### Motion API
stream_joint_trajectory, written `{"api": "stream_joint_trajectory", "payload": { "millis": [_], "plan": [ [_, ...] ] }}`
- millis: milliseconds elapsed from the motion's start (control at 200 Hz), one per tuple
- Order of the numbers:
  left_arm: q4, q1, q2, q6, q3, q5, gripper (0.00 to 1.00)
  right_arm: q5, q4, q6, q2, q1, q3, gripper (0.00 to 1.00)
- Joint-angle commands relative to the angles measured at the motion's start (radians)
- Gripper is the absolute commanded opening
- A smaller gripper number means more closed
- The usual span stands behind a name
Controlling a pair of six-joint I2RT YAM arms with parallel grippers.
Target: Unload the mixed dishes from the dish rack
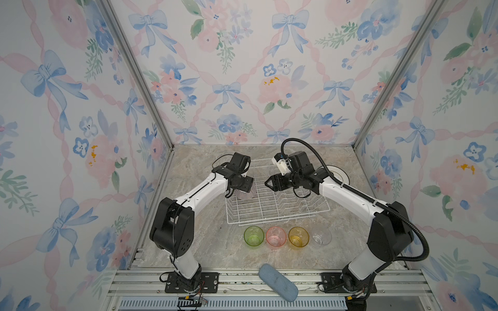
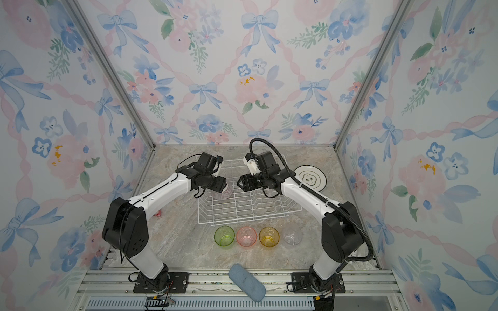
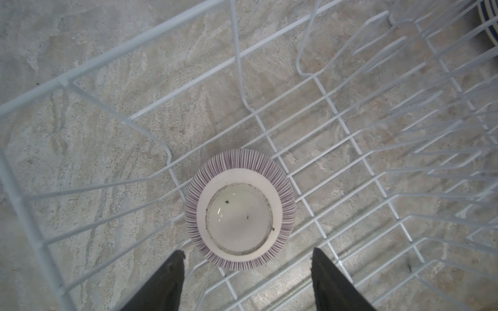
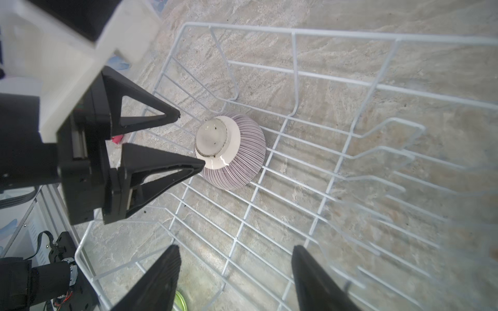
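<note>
1. A white wire dish rack [image 1: 277, 216] sits mid-table [image 1: 204, 242]. The only dish inside is a striped ribbed bowl [image 3: 239, 210], upside down on the rack's flat half with its foot ring up, likely so it drains.
2. The left gripper [image 3: 248, 251] hangs just over the bowl, jaws spread and clasping nothing, seemingly lined up to straddle it.
3. The right gripper [image 4: 235, 246] hovers above the rack's middle, likewise spread and empty, facing the bowl.
4. Green [image 1: 253, 235], pink [image 1: 276, 236], yellow [image 1: 298, 236] and clear [image 1: 321, 236] tumblers stand in a row just in front of the rack, apparently already unloaded.
5. Plates [image 2: 311, 177] lie flat beside the rack's right end.
</note>
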Motion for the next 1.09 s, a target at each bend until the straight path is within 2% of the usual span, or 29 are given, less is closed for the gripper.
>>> {"api": "stream_joint_trajectory", "payload": {
  "millis": [0,250,820,955,1090],
  "plan": [
    [-0.056,-0.004,0.042,-0.003,0.043,-0.033,0.71,-0.016,0.017,0.012,-0.048,-0.012,-0.023,0.69],
    [-0.079,-0.005,0.123,-0.016,0.094,-0.035,0.69,-0.026,0.030,0.015,-0.069,-0.036,-0.048,0.69],
    [-0.113,-0.005,0.197,-0.008,0.149,-0.038,0.48,-0.060,0.074,0.034,-0.057,-0.058,-0.081,0.69],
    [-0.116,-0.003,0.206,-0.009,0.156,-0.030,0.41,-0.118,0.100,0.058,-0.045,-0.061,-0.094,0.69],
    [-0.115,0.000,0.197,-0.017,0.158,-0.017,0.37,-0.233,0.152,0.105,-0.015,-0.064,-0.109,0.69]
  ]
}}
